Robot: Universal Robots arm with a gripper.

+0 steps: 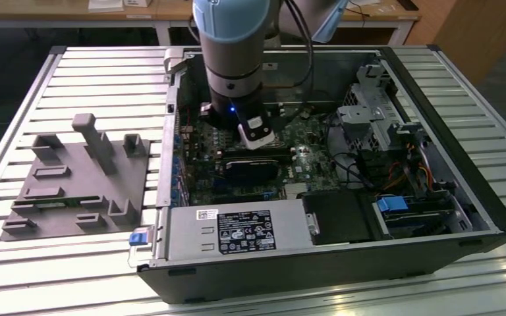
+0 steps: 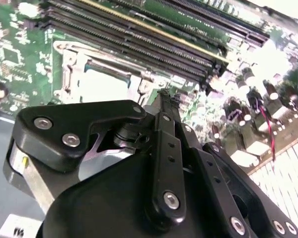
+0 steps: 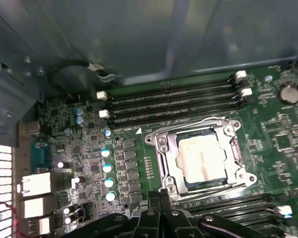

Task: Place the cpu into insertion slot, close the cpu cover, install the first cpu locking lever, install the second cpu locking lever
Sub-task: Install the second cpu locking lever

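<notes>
Just beside gripper, fingers pressed together and holding nothing: 1 cpu seated inside 1 insertion slot, under 1 lowered cpu cover.

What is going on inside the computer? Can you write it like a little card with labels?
Place: an open computer case lying on a slatted table
Arm: reaching down into the case
Gripper: empty, fingers together, close beside the socket
Chip: already sitting in its socket on the green board
Cover: silvery frame lying flat around the chip
Nearby: long black slots next to the socket
On the table: a grey holder tray beside the case
</notes>
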